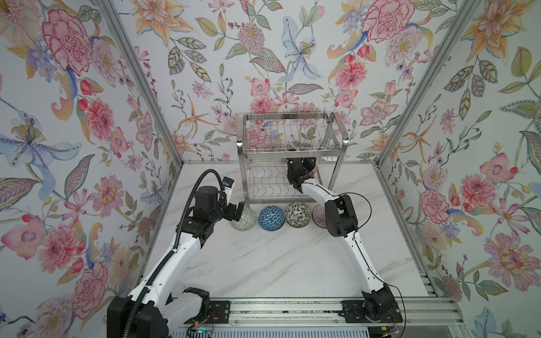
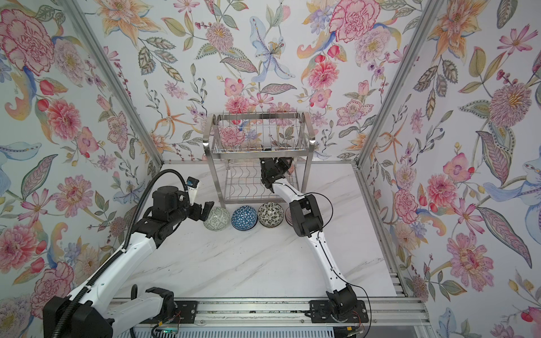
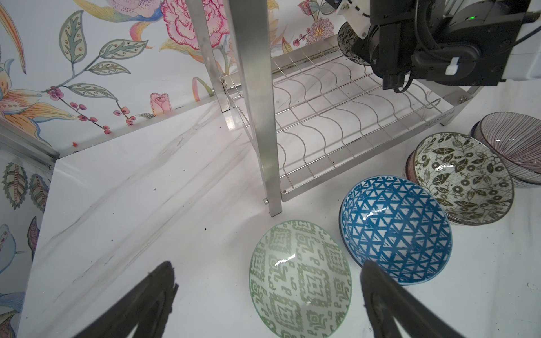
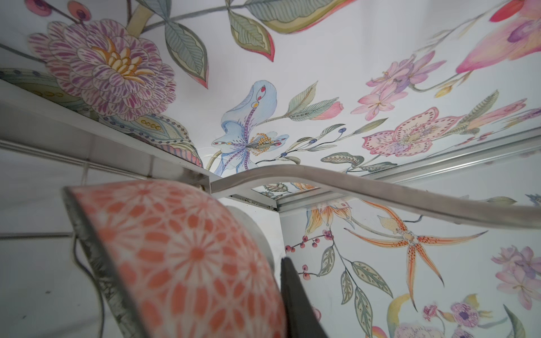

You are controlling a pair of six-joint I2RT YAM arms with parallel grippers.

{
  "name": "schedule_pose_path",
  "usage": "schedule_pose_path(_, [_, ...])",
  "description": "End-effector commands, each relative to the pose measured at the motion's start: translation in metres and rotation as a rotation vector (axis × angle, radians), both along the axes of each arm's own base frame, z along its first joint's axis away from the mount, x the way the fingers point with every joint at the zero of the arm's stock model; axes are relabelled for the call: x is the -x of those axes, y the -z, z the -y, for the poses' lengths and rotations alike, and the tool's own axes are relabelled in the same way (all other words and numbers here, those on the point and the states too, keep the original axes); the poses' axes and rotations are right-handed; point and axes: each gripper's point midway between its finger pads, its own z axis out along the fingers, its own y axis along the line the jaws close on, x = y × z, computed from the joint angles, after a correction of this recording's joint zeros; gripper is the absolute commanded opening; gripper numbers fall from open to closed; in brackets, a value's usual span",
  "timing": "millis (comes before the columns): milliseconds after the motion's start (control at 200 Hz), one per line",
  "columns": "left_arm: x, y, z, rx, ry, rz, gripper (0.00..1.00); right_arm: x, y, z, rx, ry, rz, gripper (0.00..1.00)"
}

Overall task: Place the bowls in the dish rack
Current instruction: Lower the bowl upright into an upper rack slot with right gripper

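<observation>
My right pincer (image 1: 306, 165) reaches into the 2-tier shiny steel wire dish rack (image 1: 292, 152), under the upper tier and toward its right end. It is closed on the wall of a small round bowl with a red-and-white lattice outside (image 4: 181, 263). That bowl is tilted on edge inside the lower tier's space; I cannot tell whether it rests on the wavy wires.

My left pincer (image 3: 268, 273) is spread wide and holds nothing. It hangs well above the left end of a row of 4 bowls on the white marble table (image 1: 263, 263), just in front of the rack. Its fingers are in the air near the pale green geometric bowl (image 3: 300, 281), which is next to the blue-and-white triangle bowl (image 3: 395, 231). Further along the row are the black-and-cream leaf bowl (image 3: 462, 178) and the purple striped bowl (image 3: 515, 146).
</observation>
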Motion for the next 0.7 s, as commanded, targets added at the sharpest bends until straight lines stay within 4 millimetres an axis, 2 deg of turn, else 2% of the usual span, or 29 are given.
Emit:
schedule_pose_path(0, [0.003, -0.001, -0.001, 0.012, 0.0, 0.001, 0.99, 0.0, 0.012, -0.001, -0.03, -0.014, -0.035, 0.13])
schedule_pose_path(110, [0.003, 0.001, 0.0, 0.013, 0.004, -0.004, 0.99, 0.003, 0.008, 0.0, -0.046, -0.018, -0.036, 0.25])
schedule_pose_path(435, [0.003, 0.001, 0.001, 0.023, 0.008, -0.008, 1.0, 0.01, -0.015, 0.001, -0.043, -0.037, -0.041, 0.42])
schedule_pose_path(696, [0.004, 0.001, 0.004, 0.032, 0.017, -0.012, 1.0, 0.019, -0.033, -0.001, -0.046, -0.055, -0.038, 0.75])
